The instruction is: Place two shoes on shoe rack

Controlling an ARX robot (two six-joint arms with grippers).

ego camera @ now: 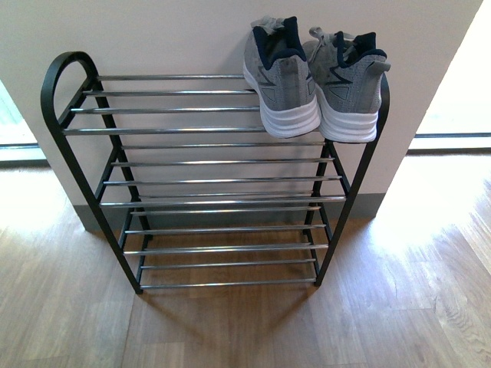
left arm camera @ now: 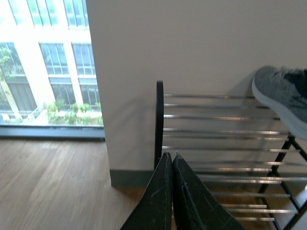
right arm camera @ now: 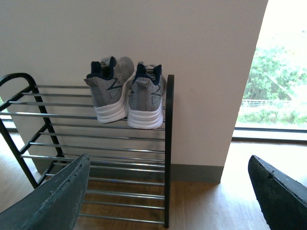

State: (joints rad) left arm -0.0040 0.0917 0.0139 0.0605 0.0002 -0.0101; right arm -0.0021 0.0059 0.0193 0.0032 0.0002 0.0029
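Evidently the job looks finished from my seat. Front view: both sneakers (ego camera: 280,84) sit on the top tier of the rack (ego camera: 192,162), upper right of the frame, pressed against each other and tight to the rack's end post. Toes point at the wall (ego camera: 153,34), heels face the camera. Soles lie across several rods, which I judge is why they sit level and don't drop through. The white heels hang slightly past the front rod, so a bump could tip them off. Parking them at the end post gives a side stop and leaves shelf room further left in the frame. Neither arm shows in the front view. Left gripper (left arm camera: 172,158): fingers pressed flat together with nothing between them, aimed at the rack's other end, one sneaker's toe just visible on the top rods. Right gripper (right arm camera: 169,163): fingers spread wide, holding nothing, looking at the pair heel-on and well apart from it. No other footwear in sight. I'd call this a check-and-hold moment, nothing more to grasp.
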